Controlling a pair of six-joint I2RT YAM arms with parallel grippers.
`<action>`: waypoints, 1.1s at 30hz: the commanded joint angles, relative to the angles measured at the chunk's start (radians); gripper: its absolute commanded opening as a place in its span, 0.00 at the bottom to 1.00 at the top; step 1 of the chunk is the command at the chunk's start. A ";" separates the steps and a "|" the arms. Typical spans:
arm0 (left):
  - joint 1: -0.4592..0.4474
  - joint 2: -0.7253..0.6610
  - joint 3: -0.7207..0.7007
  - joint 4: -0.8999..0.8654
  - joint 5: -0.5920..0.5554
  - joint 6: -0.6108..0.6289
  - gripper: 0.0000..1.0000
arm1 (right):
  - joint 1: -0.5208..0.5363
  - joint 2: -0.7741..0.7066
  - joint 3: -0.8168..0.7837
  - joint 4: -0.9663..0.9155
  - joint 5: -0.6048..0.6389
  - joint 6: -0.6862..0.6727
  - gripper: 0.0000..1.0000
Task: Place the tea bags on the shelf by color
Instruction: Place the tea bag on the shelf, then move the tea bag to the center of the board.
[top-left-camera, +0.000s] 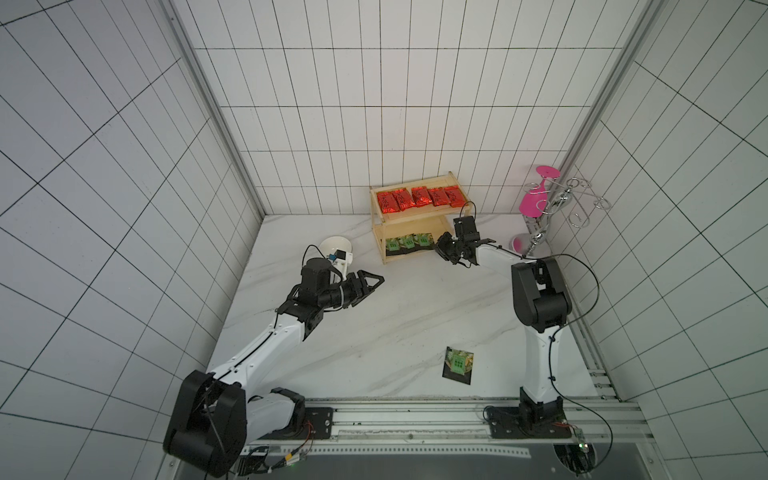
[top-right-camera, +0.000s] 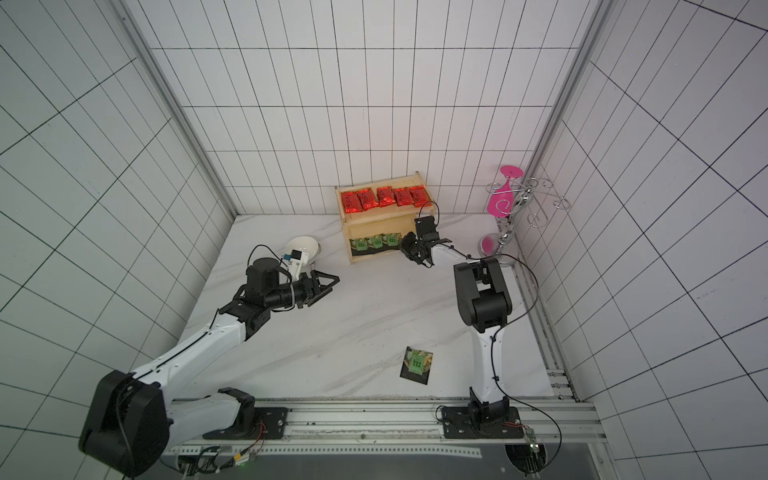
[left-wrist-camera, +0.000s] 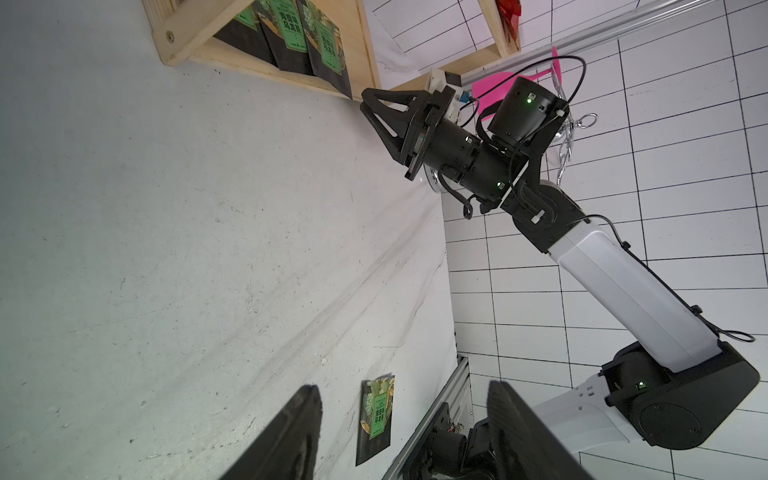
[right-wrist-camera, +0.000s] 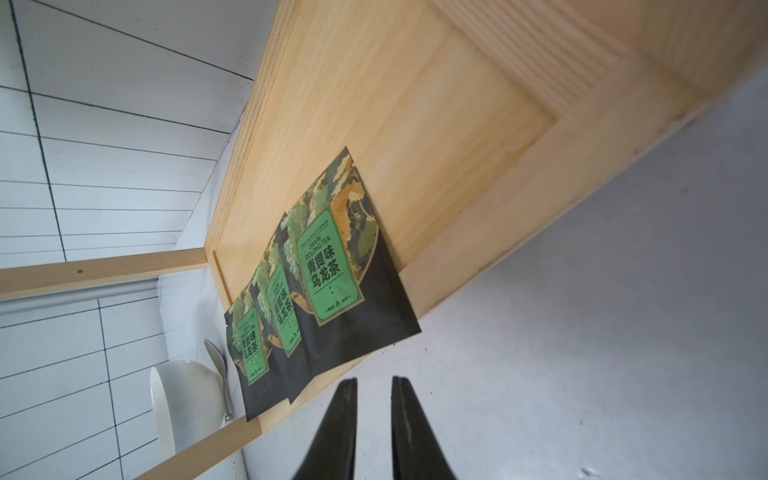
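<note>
The shelf (top-left-camera: 415, 220) (top-right-camera: 382, 217) stands against the back wall. Several red tea bags (top-left-camera: 419, 197) (top-right-camera: 384, 196) lie in a row on its upper tier. Three black tea bags (top-left-camera: 409, 243) (right-wrist-camera: 332, 266) overlap on the left of the lower tier and stick out over its front rim. One more black tea bag (top-left-camera: 458, 365) (left-wrist-camera: 376, 415) lies flat on the table near the front. My right gripper (top-left-camera: 441, 246) (right-wrist-camera: 374, 379) sits just off the lower tier's right front, narrowly open and empty. My left gripper (top-left-camera: 374, 286) (left-wrist-camera: 403, 386) hovers mid-table, wide open and empty.
A white bowl (top-left-camera: 336, 245) with a spoon sits left of the shelf, behind my left wrist. A chrome wire stand (top-left-camera: 557, 203) with a pink glass hanging on it fills the back right corner. An aluminium rail (top-left-camera: 415, 409) runs along the table's front edge.
</note>
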 joint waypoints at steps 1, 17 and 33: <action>0.000 -0.034 -0.009 -0.016 -0.020 0.033 0.67 | 0.048 -0.145 -0.065 -0.031 0.050 -0.125 0.20; -0.242 -0.080 0.025 -0.346 -0.322 0.228 0.84 | 0.534 -1.159 -0.913 -0.661 0.393 -0.161 0.53; -0.264 0.027 0.040 -0.309 -0.269 0.222 0.89 | 0.763 -1.195 -1.144 -0.432 0.420 -0.016 0.64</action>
